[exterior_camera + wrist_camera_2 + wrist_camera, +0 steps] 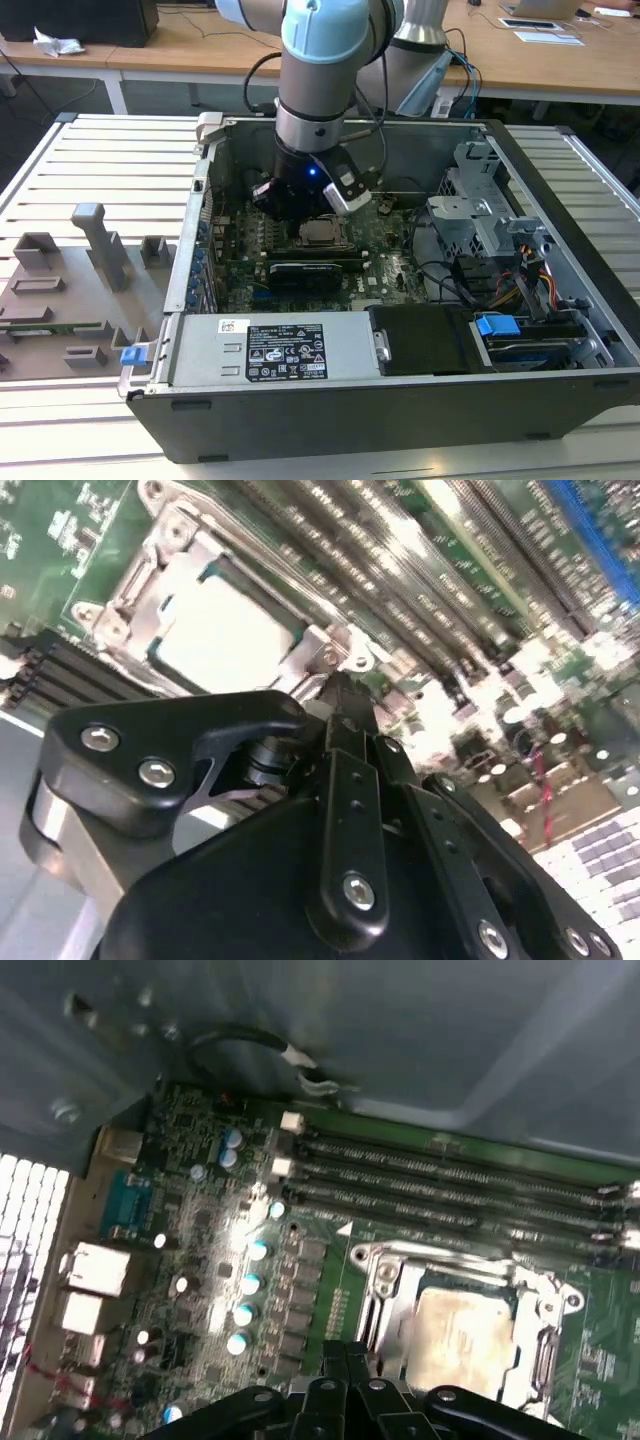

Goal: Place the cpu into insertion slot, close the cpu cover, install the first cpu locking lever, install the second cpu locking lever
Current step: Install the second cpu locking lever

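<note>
Gripper [340, 695] is seen in the second wrist view with its black fingers [345, 780] pressed together, nothing pinched between them; the tips are positioned just beside the edge of the CPU socket, at the corner of the metal frame. In the first wrist view the gripper [345, 1355] tips are likewise seen at the socket's edge, closed.

Landmark used: the insertion slot [215, 610]. The cpu [225, 630] is seated inside it, silver top facing up. The cpu cover [310, 645] is laid down flat around the chip, with the chip showing through the central window. In the first wrist view the same is confirmed: cpu [462, 1340] in the insertion slot [375, 1305], cpu cover [530, 1300] framing it. Whether the locking levers are latched cannot be told.

Memory slots [450, 1185] are run alongside the insertion slot, on its side toward the case wall. A row of capacitors [245, 1280] is placed beside the slot, toward the rear I/O ports [95, 1270].

In the exterior view the arm [320, 80] is lowered into the open PC case [560, 200], with the gripper [300, 200] just beside the insertion slot [325, 233] on the motherboard [390, 265]. The power supply [270, 350] is mounted at the case's near side, well apart from the slot. A grey fixture tray [70, 290] is set outside the case, on the exterior view's left.
</note>
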You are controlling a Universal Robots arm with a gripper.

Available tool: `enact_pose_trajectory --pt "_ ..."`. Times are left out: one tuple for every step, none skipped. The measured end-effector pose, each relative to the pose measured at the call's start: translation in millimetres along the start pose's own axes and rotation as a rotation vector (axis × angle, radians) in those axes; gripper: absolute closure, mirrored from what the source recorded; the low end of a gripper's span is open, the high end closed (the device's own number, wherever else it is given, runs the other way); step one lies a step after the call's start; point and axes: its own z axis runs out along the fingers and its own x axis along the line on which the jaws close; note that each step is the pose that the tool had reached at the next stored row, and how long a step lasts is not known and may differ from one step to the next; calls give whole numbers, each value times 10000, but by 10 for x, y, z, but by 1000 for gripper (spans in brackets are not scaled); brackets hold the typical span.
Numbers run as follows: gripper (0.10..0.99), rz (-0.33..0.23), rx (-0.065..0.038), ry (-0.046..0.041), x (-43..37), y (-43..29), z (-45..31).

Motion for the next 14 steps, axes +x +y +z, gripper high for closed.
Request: enact_pose_trajectory --pt "980 8 13 54 -57 24 -1" --pt "980 16 0 132 -136 31 -3" --pt "980 25 -14 227 -228 29 -8" --pt "980 34 -32 331 -323 19 -12" --pt "980 36 -39 374 -365 13 -14" --pt "980 42 -48 425 -413 6 -16" --pt "980 46 -53 472 -458 -1 -18" --pt "980 49 -56 515 -499 -8 -21" --pt "980 58 -20 587 -565 -18 -26" --pt "980 73 85 618 -577 -18 -27" --pt "980 82 174 635 -578 -15 -36" --pt "980 83 203 642 -577 -13 -58" --pt "980 83 208 642 -576 -10 -82" --pt "980 86 213 643 -572 -5 -135"
